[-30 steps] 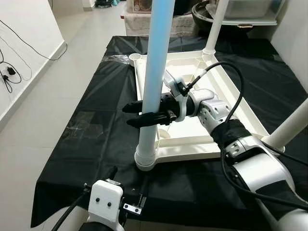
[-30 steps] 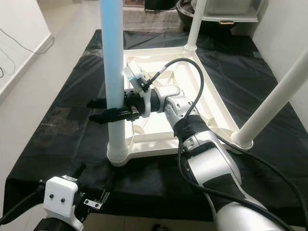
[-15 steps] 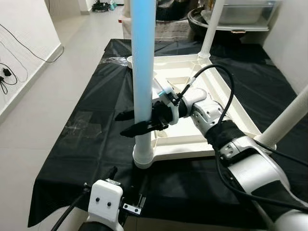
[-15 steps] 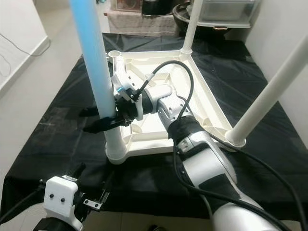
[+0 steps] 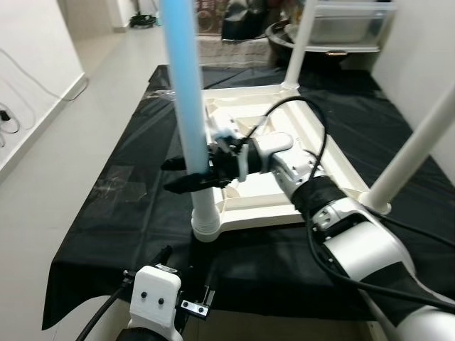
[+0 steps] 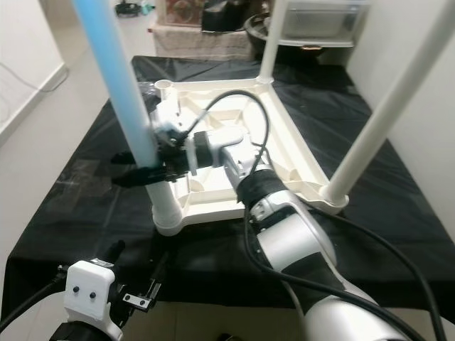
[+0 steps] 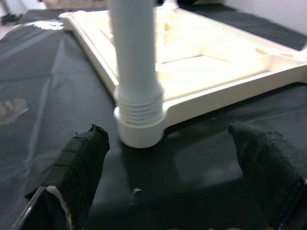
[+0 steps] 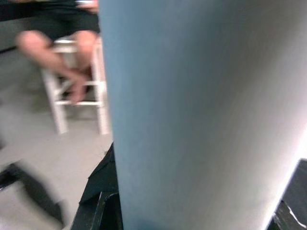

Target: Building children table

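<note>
The cream tabletop lies upside down on a black cloth. A light blue leg stands in its near left corner socket, leaning slightly to the left at the top. My right gripper is shut on this leg a little above the socket; the leg's blue surface sits right against the wrist camera. My left gripper hangs low before the table's front edge, open, with its black fingers wide apart and pointing at the socket.
White legs stand in the far corner and the near right corner. The black cloth covers the low platform. Light floor lies to the left. A person sits on a white stool beyond the leg. Boxes stand at the back.
The camera has shifted. The blue leg's top has swung from leaning right to leaning left, with my right gripper still shut on it and moved left. My left arm has stayed still.
</note>
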Controlling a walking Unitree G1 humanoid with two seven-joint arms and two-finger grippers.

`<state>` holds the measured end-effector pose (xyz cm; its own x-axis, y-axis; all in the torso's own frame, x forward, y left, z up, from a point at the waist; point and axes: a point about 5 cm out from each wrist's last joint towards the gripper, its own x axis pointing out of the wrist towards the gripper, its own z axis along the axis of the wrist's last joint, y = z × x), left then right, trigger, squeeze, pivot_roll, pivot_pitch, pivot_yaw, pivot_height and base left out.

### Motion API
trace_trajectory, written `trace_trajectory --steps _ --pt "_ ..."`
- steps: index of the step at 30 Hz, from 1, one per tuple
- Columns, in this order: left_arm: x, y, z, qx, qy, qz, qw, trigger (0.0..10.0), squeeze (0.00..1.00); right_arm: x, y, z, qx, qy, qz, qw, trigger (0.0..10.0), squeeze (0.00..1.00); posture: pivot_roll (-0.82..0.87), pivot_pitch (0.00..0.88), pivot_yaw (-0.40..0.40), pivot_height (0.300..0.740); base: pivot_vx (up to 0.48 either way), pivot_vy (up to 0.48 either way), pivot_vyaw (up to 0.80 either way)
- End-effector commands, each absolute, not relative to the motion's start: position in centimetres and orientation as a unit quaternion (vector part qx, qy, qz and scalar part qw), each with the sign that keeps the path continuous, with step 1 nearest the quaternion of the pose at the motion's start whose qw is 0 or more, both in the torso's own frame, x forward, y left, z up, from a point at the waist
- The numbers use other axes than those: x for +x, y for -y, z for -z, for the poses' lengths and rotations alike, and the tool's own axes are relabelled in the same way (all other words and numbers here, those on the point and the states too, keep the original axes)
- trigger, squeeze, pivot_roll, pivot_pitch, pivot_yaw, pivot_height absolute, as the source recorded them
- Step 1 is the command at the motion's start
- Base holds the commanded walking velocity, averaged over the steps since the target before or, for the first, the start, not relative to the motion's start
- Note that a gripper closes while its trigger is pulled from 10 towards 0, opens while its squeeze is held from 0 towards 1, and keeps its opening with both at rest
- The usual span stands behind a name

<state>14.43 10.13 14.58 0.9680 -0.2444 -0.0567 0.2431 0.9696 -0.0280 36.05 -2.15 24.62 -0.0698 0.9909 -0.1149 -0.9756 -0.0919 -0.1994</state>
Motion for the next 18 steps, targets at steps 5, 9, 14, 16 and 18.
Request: trace_trajectory --steps 5,9,14,16,18 --pt "14.8 -10.4 -14.4 -0.004 -0.031 0.121 0.992 10.0 0.00 37.1 3.6 -20.6 -0.108 -0.036 -0.644 0.756 10.0 0.00 0.14 0.176 -0.051 0.740 0.000 0.000 0.00" --pt "15.2 -10.7 -14.5 0.002 -0.027 0.117 0.993 10.0 0.00 37.6 4.0 -20.4 -0.093 -0.031 -0.605 0.790 10.0 0.00 0.14 0.176 -0.049 0.740 0.000 0.000 0.00" --pt "15.4 -11.0 -14.6 0.008 -0.024 0.113 0.993 10.0 0.00 38.1 4.4 -20.1 -0.080 -0.025 -0.558 0.826 10.0 0.00 0.14 0.178 -0.049 0.740 0.000 0.000 0.00" --pt "15.4 -11.1 -14.6 0.008 -0.023 0.112 0.993 10.0 0.00 38.3 4.4 -19.9 -0.070 -0.035 -0.540 0.838 10.0 0.00 0.14 0.178 -0.049 0.740 0.000 0.000 0.00" --pt "15.5 -11.2 -14.6 0.010 -0.023 0.111 0.994 10.0 0.00 38.5 4.4 -19.7 -0.063 -0.042 -0.516 0.853 10.0 0.00 0.14 0.178 -0.046 0.740 0.000 0.000 0.00"
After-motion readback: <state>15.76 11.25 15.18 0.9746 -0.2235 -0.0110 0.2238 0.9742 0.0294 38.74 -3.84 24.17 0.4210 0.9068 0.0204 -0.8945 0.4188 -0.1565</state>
